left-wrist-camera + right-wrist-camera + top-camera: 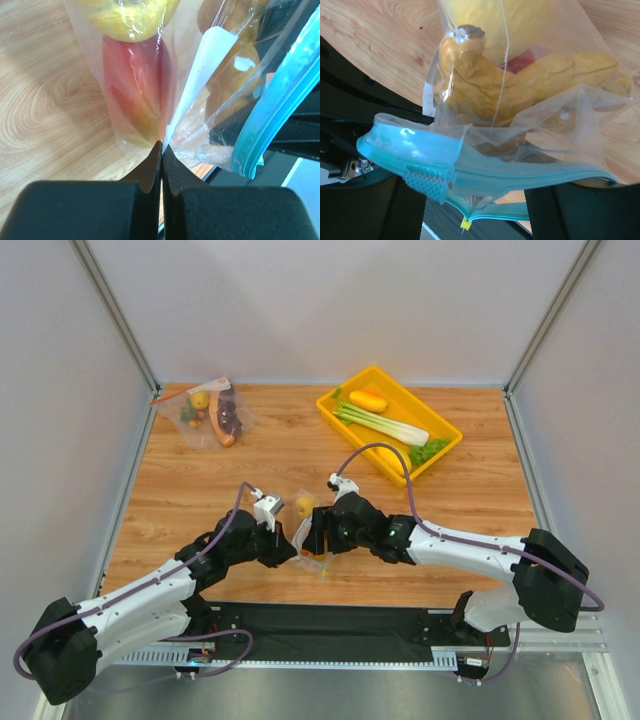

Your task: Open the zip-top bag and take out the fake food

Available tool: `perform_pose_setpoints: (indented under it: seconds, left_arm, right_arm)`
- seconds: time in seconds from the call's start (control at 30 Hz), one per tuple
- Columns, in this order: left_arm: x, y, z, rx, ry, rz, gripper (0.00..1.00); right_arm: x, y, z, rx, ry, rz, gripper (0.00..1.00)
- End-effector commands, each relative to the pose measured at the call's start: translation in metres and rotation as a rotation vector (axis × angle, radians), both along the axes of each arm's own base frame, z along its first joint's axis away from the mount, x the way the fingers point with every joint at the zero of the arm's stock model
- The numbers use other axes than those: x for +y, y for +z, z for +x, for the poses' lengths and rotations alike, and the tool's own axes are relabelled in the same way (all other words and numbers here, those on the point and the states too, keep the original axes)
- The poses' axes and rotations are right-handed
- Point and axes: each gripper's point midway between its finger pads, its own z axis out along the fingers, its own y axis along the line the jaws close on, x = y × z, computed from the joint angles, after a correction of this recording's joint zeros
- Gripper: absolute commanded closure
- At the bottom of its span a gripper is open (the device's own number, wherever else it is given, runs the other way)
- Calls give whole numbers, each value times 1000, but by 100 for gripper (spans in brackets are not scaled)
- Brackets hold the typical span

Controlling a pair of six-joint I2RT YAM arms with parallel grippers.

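Left gripper [161, 146] clamps zip-top bag [200, 125] film | right gripper [475, 182] spread wide around blue strip [520, 172] | fake food [135, 85] inside bag

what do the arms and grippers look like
The left arm and right arm both have white link shells with bulky black joints. A lilac cable loops loosely outside each. The left gripper and right gripper are black, and the fingers taper to thin wedges. Small green markings are visible on the right arm's joints.
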Motion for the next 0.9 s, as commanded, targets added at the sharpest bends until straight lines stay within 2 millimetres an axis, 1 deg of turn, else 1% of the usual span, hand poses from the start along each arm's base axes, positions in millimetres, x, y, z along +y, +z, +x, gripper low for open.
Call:
perform_pose_setpoints:
  seconds: [0.0,0.03,0.17,0.2,0.27,0.3,0.33,0.4,0.43,0.5,0.6,0.63,0.67,0.73,0.8,0.87]
  left_arm:
    - [1,7,6,-37,2,29,100]
    - [2,9,8,-40,8,36,100]
    - [12,6,21,-61,66,117,100]
    - [13,6,23,-71,70,130,100]
    - [16,8,30,-79,93,159,100]
    - [16,10,33,-84,101,165,100]
    - [15,15,36,-95,106,165,100]
    - [14,19,41,-98,120,168,100]
    - [11,26,44,-108,126,157,100]
    - [9,30,49,-112,138,156,100]
    - [4,43,57,-129,144,147,100]
    - [7,43,63,-136,173,162,100]
    - [6,46,65,-135,175,157,100]
    - [5,55,72,-143,186,130,100]
    - [0,64,75,-142,178,88,100]
    - [-4,69,76,-124,166,58,100]
  right_arm:
    - [9,33,12,-36,5,75,91]
    - [11,36,8,-13,29,91,91]
    - [14,51,0,19,74,147,91]
    - [16,54,-5,31,99,163,91]
    - [16,64,-9,33,116,191,91]
    - [17,68,-15,46,138,206,91]
    - [17,71,-19,53,151,216,91]
    - [15,70,-28,83,181,217,91]
    - [14,69,-30,94,188,216,91]
    - [10,62,-39,127,210,204,91]
    - [1,56,-50,166,231,187,91]
    - [-1,55,-54,178,238,183,91]
    - [-3,53,-58,191,251,176,91]
    - [-7,51,-64,209,268,170,91]
    - [-9,48,-72,235,305,164,91]
    - [-9,47,-79,257,337,167,90]
